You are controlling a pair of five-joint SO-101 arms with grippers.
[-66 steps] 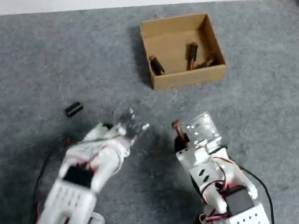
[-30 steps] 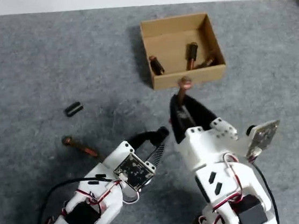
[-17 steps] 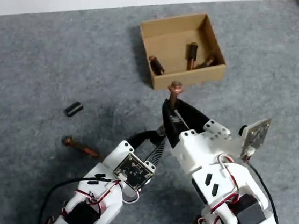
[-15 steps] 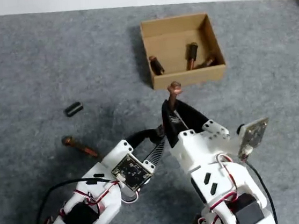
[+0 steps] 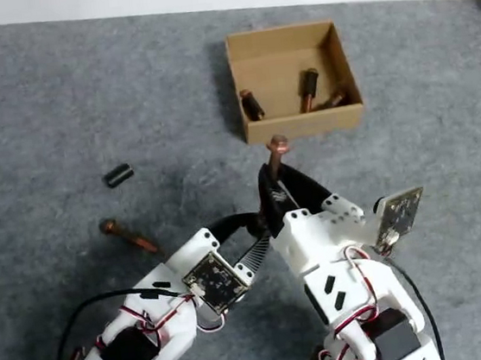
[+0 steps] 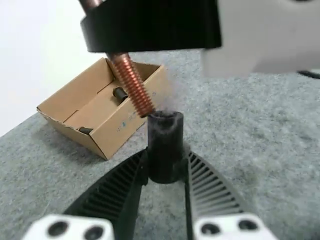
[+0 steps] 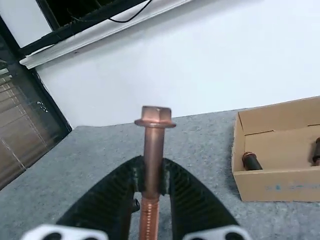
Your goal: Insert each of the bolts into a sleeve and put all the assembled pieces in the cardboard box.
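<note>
My left gripper (image 6: 164,167) is shut on a black sleeve (image 6: 165,145) held upright, its open end up. My right gripper (image 7: 148,182) is shut on a copper bolt (image 7: 152,145), head up. In the left wrist view the bolt's threaded tip (image 6: 142,104) touches the sleeve's rim. In the high view both grippers meet near the table's middle, the bolt head (image 5: 278,147) just in front of the cardboard box (image 5: 297,126). The box holds three assembled pieces (image 5: 308,91). A second bolt (image 5: 128,235) and a second sleeve (image 5: 118,175) lie loose on the left.
Grey carpet covers the table. The box (image 6: 107,125) stands just beyond the two grippers. A white wall runs along the far edge. Black cable (image 5: 86,312) trails beside the left arm.
Over two seconds both arms swung toward each other. The right gripper brought its bolt left and up until the tip met the sleeve held by the left gripper.
</note>
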